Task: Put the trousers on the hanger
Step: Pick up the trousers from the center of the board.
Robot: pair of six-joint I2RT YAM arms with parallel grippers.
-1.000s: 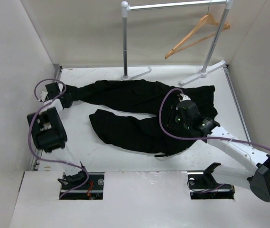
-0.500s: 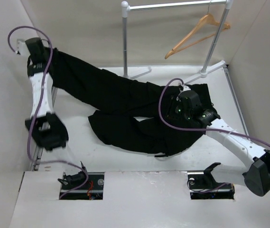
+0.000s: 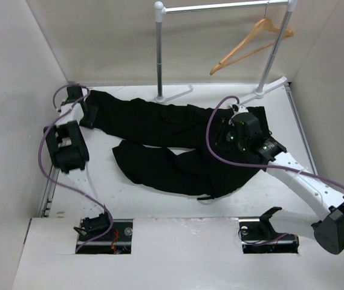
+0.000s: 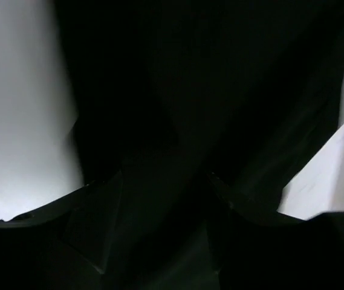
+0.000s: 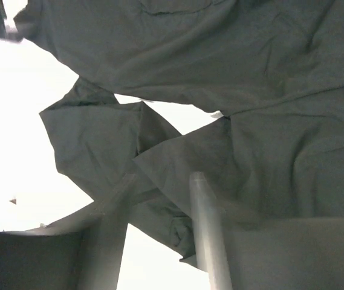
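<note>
The black trousers (image 3: 159, 124) lie spread over the table, one leg stretched toward the far left and the other folded in front. My left gripper (image 3: 88, 113) is low over that far leg's end. In the left wrist view its fingers stand apart, open, with black trousers cloth (image 4: 208, 90) under and between them (image 4: 165, 199). My right gripper (image 3: 223, 138) hovers over the waist end. It is mostly closed, with a fold of the trousers (image 5: 250, 90) between its fingers. The tan wooden hanger (image 3: 250, 42) hangs on the rack at the back right.
The silver-and-white clothes rack (image 3: 220, 7) stands at the back, its two feet (image 3: 175, 93) (image 3: 259, 92) resting on the table just behind the trousers. White walls close in the left and right sides. Bare tabletop (image 3: 129, 199) shows in front of the trousers.
Half a second ago the left arm held the leg end high at the left wall. It has come down to the table and its jaws have opened. The right gripper's jaws have widened slightly.
</note>
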